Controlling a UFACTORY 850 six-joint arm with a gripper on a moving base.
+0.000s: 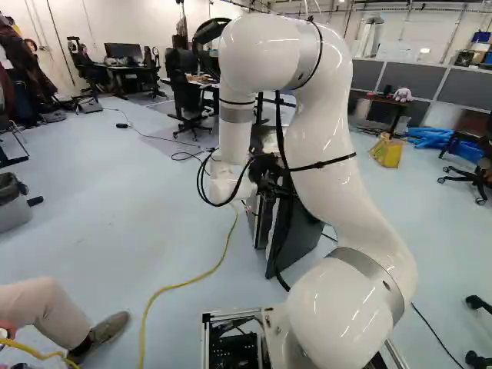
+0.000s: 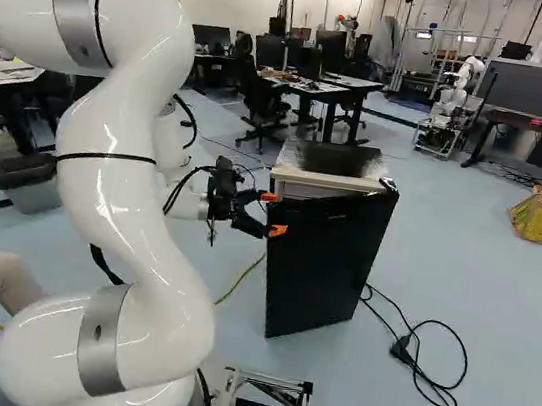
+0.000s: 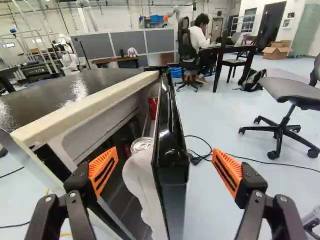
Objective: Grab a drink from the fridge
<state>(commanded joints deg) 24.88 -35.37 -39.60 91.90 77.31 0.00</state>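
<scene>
One ajar fridge door [image 2: 328,262], cable [image 2: 402,349] beside

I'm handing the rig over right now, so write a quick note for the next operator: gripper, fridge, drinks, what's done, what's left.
Gripper: open, nothing gripped, its fingers on either side of the door's edge.
Fridge: door ajar.
Drinks: a silver-topped can sits inside, close by the door's inner side; a red item beyond it may be another can.
Done: door partly open.
Left: probably widen the door, then grip a can and lift it out. No drink taken yet; watch finger clearance at the door.
</scene>
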